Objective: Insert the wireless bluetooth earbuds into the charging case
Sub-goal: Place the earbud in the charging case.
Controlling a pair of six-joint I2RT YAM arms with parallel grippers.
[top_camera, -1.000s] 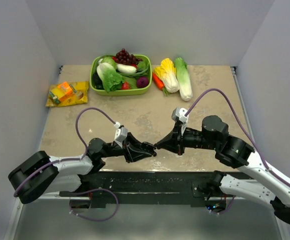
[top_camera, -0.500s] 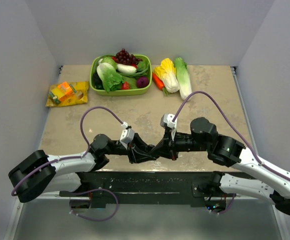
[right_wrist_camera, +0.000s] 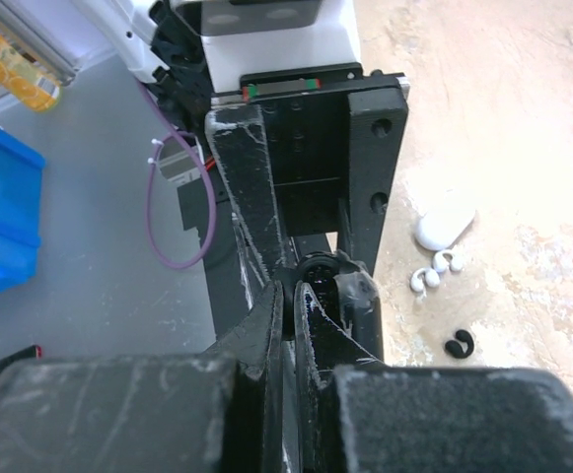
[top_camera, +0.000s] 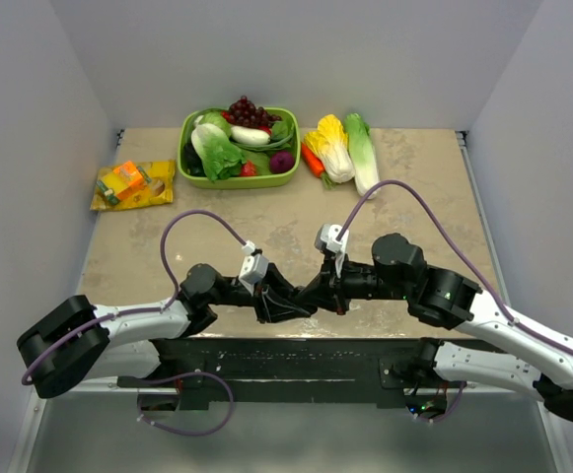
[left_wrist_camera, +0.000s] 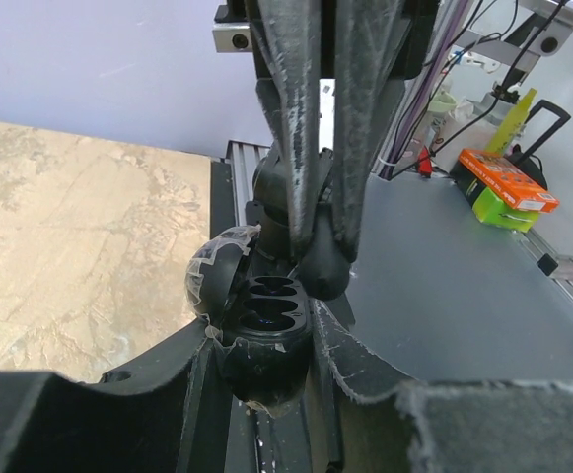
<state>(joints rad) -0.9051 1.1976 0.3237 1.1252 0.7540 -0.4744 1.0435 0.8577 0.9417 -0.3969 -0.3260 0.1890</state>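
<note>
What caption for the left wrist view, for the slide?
Left gripper holds the open black charging case; the right gripper sits closed at its sockets.

**Top view.** The left gripper (top_camera: 292, 304) and right gripper (top_camera: 313, 295) are pointing at each other, tips close together, above the bench (top_camera: 414, 197). Well beyond them a green basket (top_camera: 229, 183) is holding vegetables. Cabbages (top_camera: 350, 148) are lying beyond the right gripper, and orange packets (top_camera: 133, 184) far beyond the left.

We count two white earbuds (right_wrist_camera: 424, 280) just beside the one white case (right_wrist_camera: 446, 219), one black earbud (right_wrist_camera: 459, 345) near that case, and one open black charging case (left_wrist_camera: 266, 320).
</note>
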